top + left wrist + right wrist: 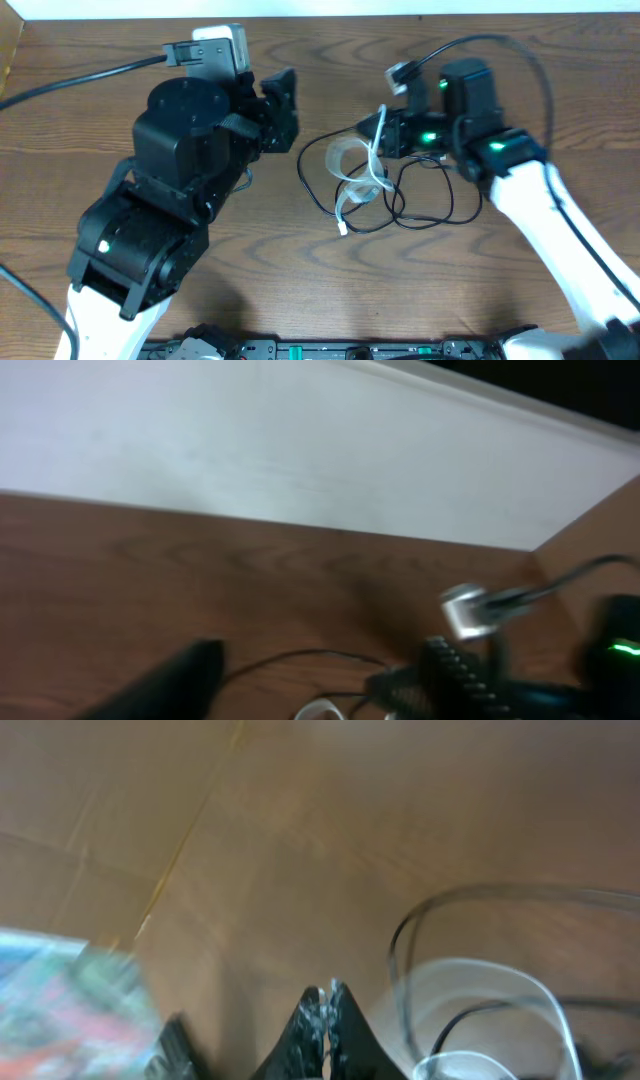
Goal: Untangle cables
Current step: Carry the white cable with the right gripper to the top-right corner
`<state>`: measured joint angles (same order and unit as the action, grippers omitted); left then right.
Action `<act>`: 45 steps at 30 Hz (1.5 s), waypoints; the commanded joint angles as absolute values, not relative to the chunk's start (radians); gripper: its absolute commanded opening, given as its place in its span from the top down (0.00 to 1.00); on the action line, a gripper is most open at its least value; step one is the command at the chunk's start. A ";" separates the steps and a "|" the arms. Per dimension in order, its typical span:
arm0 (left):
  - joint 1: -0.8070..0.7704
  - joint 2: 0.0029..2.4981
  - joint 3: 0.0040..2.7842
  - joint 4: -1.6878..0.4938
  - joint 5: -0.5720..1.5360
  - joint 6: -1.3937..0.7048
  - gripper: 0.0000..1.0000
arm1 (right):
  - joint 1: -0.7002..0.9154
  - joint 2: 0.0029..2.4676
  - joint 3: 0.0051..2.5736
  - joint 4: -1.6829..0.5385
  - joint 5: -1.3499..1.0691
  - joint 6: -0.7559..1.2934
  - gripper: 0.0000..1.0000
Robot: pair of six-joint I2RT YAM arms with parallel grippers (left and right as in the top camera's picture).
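Observation:
The white cable (352,188) hangs coiled above mid-table, with one strand rising to my right gripper (381,128). The black cable (425,212) loops around and under it, and the two are still crossed. In the right wrist view the right gripper's fingertips (325,996) are pressed together on a bit of white cable, with the white loop (545,1005) and a black strand (470,1013) to their right. My left gripper (283,108) is open and empty, left of the tangle. The left wrist view shows both of its fingers (185,675), the black cable (300,654) and the white cable (318,710).
The wooden table (320,290) ends at a pale wall (300,450) at the back. The right wrist camera (404,72) and its thick black wire arch over the right arm. The left arm's bulky body (170,190) fills the left side.

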<state>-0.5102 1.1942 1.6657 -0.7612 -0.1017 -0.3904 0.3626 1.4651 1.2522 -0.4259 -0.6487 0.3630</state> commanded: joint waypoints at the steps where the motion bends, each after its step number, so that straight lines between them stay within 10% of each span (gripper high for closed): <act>1: -0.505 1.209 1.673 -0.765 -0.060 -0.384 0.18 | 0.356 1.355 1.414 -0.503 -0.402 0.306 0.99; 26: -0.505 1.256 1.673 -0.785 -0.060 -0.384 0.09 | -0.199 1.875 2.175 -0.803 -0.185 0.158 0.99; 45: -0.505 1.360 1.673 -0.784 -0.060 -0.379 0.10 | -0.387 2.388 2.215 -0.578 0.158 -0.076 0.99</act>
<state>-0.5106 1.3426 1.6657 -0.7841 -0.0647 -0.3889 -0.3542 2.3383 2.1929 -0.5739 0.1024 -0.0383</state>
